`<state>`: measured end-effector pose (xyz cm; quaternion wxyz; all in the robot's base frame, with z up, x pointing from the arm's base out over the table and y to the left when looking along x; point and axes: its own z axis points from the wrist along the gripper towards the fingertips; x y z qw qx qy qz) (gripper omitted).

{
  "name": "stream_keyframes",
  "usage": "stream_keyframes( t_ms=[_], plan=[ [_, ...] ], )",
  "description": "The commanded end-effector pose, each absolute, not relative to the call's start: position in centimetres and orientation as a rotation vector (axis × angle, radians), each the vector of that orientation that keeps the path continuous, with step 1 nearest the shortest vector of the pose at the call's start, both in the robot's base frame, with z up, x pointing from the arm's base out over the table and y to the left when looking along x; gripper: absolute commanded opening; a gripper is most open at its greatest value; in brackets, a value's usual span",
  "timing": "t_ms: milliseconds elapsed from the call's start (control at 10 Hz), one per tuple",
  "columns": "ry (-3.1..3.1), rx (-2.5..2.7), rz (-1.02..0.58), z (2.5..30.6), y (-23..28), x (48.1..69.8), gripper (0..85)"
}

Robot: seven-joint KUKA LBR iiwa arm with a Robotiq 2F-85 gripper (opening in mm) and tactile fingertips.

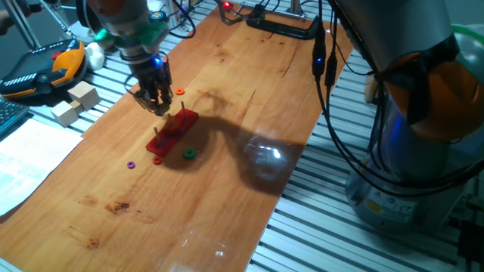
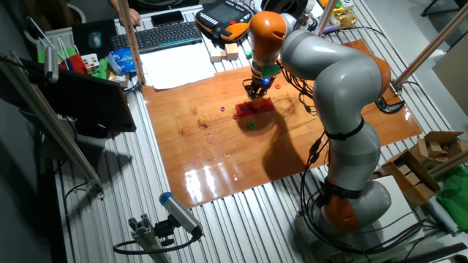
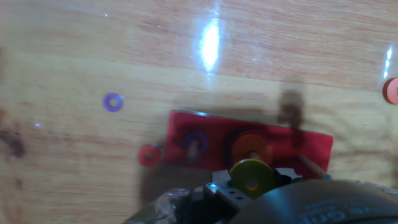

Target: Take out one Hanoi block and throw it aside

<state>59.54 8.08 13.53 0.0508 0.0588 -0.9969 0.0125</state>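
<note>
In the hand view the yellow Hanoi block (image 3: 252, 176), a flat ring with a centre hole, sits between my fingertips, held a little above the red peg base (image 3: 298, 144). My gripper (image 1: 160, 104) hangs over the middle of the base (image 1: 172, 132), shut on the ring. On the base, a purple ring (image 3: 197, 142) sits on one peg and an orange ring (image 3: 250, 147) on the middle peg. The gripper (image 2: 256, 91) and base (image 2: 254, 108) also show in the other fixed view.
Loose on the wooden table: a green ring (image 1: 189, 153), a red ring (image 1: 157, 160) by the base's near end, a small purple ring (image 1: 131, 164) and an orange ring (image 1: 180, 92). Wooden blocks (image 1: 76, 102) and a teach pendant (image 1: 45, 68) lie at the left.
</note>
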Motion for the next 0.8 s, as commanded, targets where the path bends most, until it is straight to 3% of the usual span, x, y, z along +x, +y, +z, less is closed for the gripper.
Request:
stream_keyframes(
  t_ms=[0, 700],
  plan=[
    [-3.032, 0.157, 0.039, 14.0, 8.8, 59.5, 39.7],
    [-3.048, -0.002, 0.068, 15.2, 13.1, 57.2, 39.7]
  ],
)
